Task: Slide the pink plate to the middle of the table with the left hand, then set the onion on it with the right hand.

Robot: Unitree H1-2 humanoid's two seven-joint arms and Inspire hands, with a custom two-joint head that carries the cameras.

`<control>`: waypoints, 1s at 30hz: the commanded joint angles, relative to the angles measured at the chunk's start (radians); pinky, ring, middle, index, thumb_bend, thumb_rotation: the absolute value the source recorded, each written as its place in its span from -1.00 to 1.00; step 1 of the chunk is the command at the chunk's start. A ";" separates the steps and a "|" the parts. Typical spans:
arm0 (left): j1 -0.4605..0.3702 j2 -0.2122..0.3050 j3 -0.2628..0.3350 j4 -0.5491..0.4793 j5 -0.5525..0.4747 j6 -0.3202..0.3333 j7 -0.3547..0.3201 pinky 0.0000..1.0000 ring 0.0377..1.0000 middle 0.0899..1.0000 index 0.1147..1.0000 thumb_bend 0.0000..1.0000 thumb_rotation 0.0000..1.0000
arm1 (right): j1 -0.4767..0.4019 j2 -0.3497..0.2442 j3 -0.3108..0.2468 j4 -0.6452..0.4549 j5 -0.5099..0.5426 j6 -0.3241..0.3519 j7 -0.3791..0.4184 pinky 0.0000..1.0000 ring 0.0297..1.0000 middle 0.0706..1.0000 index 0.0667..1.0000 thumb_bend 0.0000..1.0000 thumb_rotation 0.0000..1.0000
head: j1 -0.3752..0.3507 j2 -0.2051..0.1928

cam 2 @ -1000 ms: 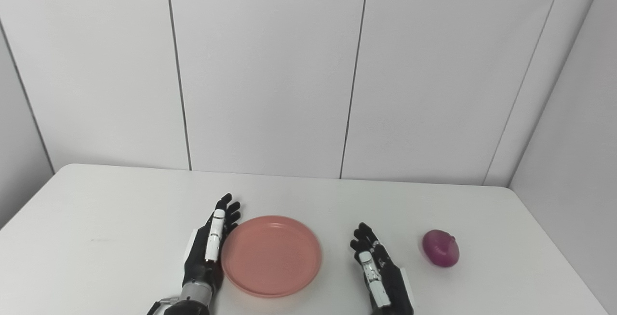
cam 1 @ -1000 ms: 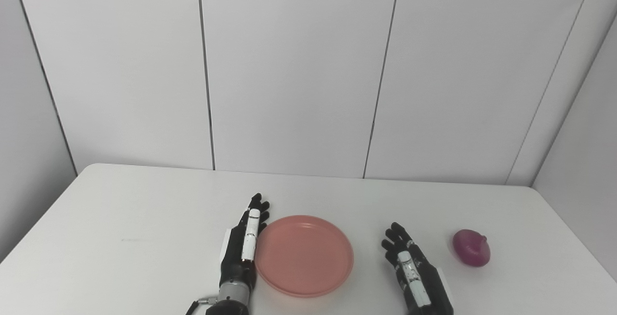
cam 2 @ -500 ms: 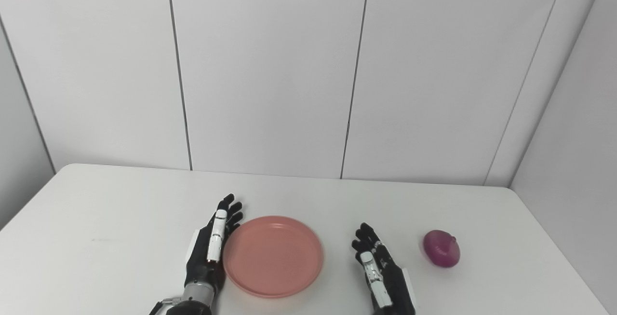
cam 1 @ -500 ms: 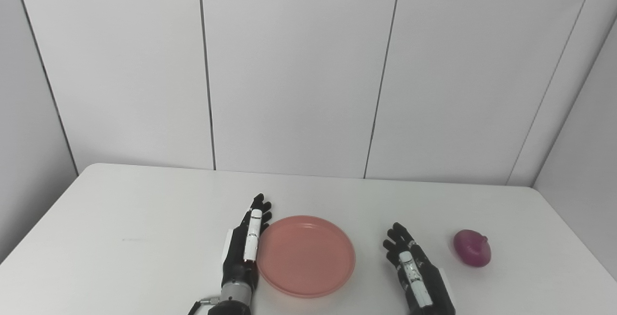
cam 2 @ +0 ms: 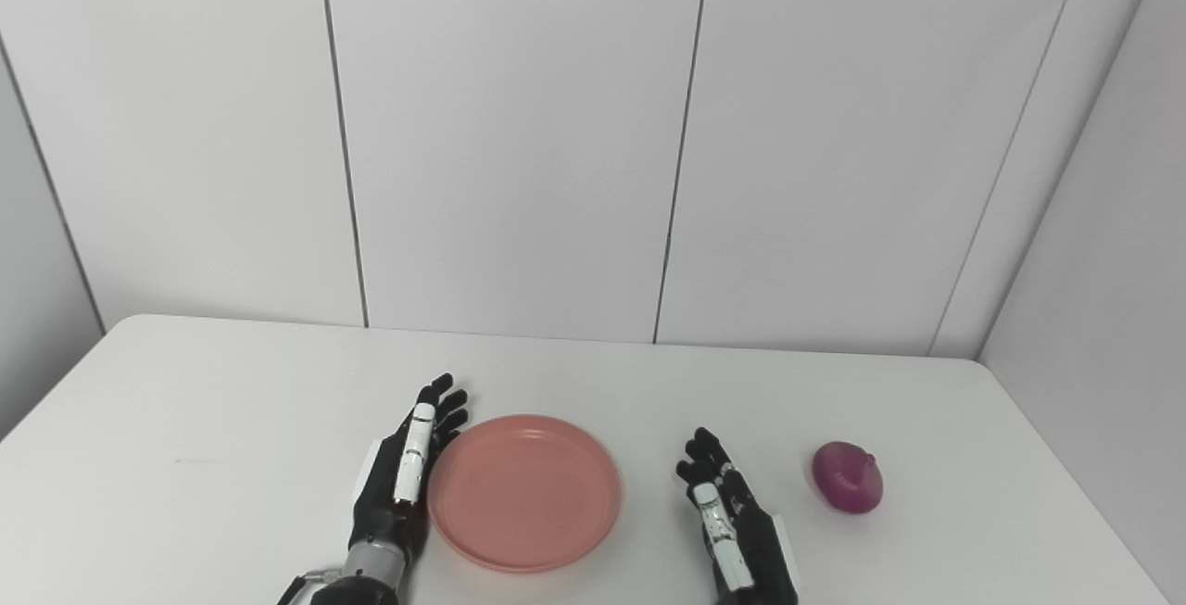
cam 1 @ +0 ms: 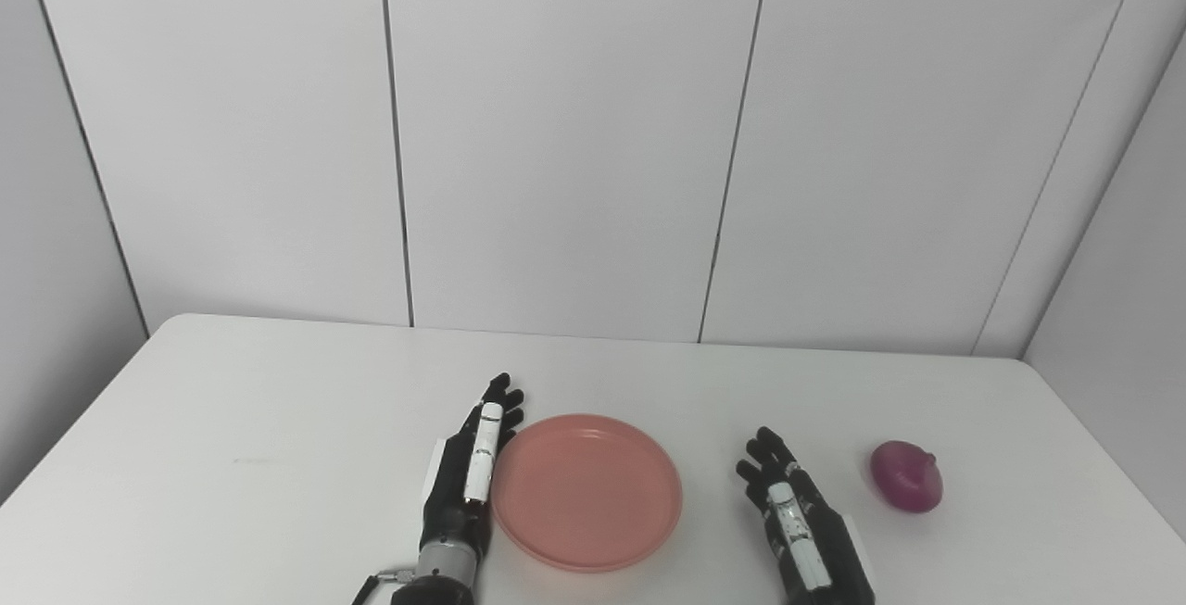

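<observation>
A white table (cam 1: 232, 401) is seen from above, set against grey wall panels (cam 1: 556, 123). The pink plate (cam 1: 586, 491) is taken as the landmark; it lies flat on the table near the near edge, roughly midway across the width. Nothing is carried on it.

The left hand (cam 1: 468, 466) is placed directly at the plate's left rim, edge-on, with its fingers (cam 1: 501, 398) stretched out and pointing away from the robot. The side of the hand appears to be touching the rim, though actual contact cannot be confirmed from these views. Nothing is grasped by it; the fingers are extended and slightly apart, so the hand is released.

The right hand (cam 2: 732, 512) is found to the right of the plate, clearly apart from its rim, with a strip of bare table between them. It is held low over the table with the fingers spread and pointing away from the robot, and nothing is held in it.

The onion (cam 2: 847, 477), a purple-red bulb, is found further right of the plate, beyond the right hand. It rests on the table surface, near the right hand's fingertips but not touched by them.
</observation>
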 commanded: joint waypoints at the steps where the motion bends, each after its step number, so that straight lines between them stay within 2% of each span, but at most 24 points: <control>1: -0.024 0.012 0.000 -0.020 -0.005 0.008 -0.009 0.81 0.79 0.76 0.74 -0.01 1.00 | -0.030 -0.020 0.002 -0.042 -0.007 -0.024 0.011 0.97 0.85 0.84 0.88 -0.01 0.56 | 0.000 0.001; 3: -0.027 0.018 -0.002 -0.020 -0.005 0.009 -0.020 0.81 0.79 0.76 0.74 0.00 1.00 | -0.044 -0.046 -0.001 -0.064 -0.025 -0.021 0.011 0.99 0.89 0.87 0.92 -0.01 0.63 | -0.014 0.011; 6: -0.031 0.027 -0.003 -0.021 -0.003 0.015 -0.027 0.81 0.78 0.76 0.74 0.00 1.00 | -0.063 -0.076 -0.008 -0.081 -0.062 -0.056 -0.001 1.00 0.89 0.88 0.94 -0.01 0.72 | -0.023 0.020; 11: -0.036 0.044 -0.001 -0.032 -0.006 0.032 -0.037 0.80 0.76 0.73 0.71 0.01 1.00 | -0.097 -0.131 -0.031 -0.114 -0.081 -0.068 -0.002 1.00 0.93 0.92 0.97 0.08 0.73 | -0.049 0.049; 16: -0.037 0.059 0.000 -0.041 -0.010 0.037 -0.054 0.80 0.77 0.74 0.73 0.00 1.00 | -0.128 -0.189 -0.058 -0.151 -0.110 -0.039 -0.008 1.00 1.00 0.93 0.97 0.29 0.62 | -0.064 0.065; 20: -0.033 0.068 -0.003 -0.047 -0.013 0.045 -0.065 0.80 0.77 0.75 0.74 0.00 1.00 | -0.149 -0.221 -0.069 -0.155 -0.161 -0.041 -0.024 1.00 0.96 0.88 0.94 0.26 0.59 | -0.074 0.071; 23: -0.031 0.073 -0.003 -0.049 -0.016 0.044 -0.071 0.81 0.77 0.75 0.74 0.01 1.00 | -0.156 -0.255 -0.064 -0.169 -0.253 -0.031 -0.046 0.99 0.93 0.85 0.92 0.31 0.56 | -0.092 0.077; 25: -0.029 0.074 -0.001 -0.051 -0.018 0.045 -0.073 0.79 0.76 0.74 0.73 0.01 1.00 | -0.160 -0.273 -0.062 -0.177 -0.293 -0.020 -0.050 0.92 0.90 0.84 0.89 0.31 0.53 | -0.105 0.079; 27: -0.027 0.077 0.000 -0.052 -0.020 0.045 -0.077 0.78 0.76 0.74 0.73 0.01 1.00 | -0.164 -0.288 -0.062 -0.187 -0.324 0.007 -0.046 0.83 0.86 0.83 0.88 0.35 0.43 | -0.118 0.080; 30: -0.024 0.083 0.002 -0.058 -0.025 0.052 -0.086 0.77 0.76 0.74 0.73 0.02 1.00 | -0.172 -0.310 -0.059 -0.201 -0.371 0.072 -0.040 0.67 0.76 0.77 0.81 0.49 0.12 | -0.145 0.083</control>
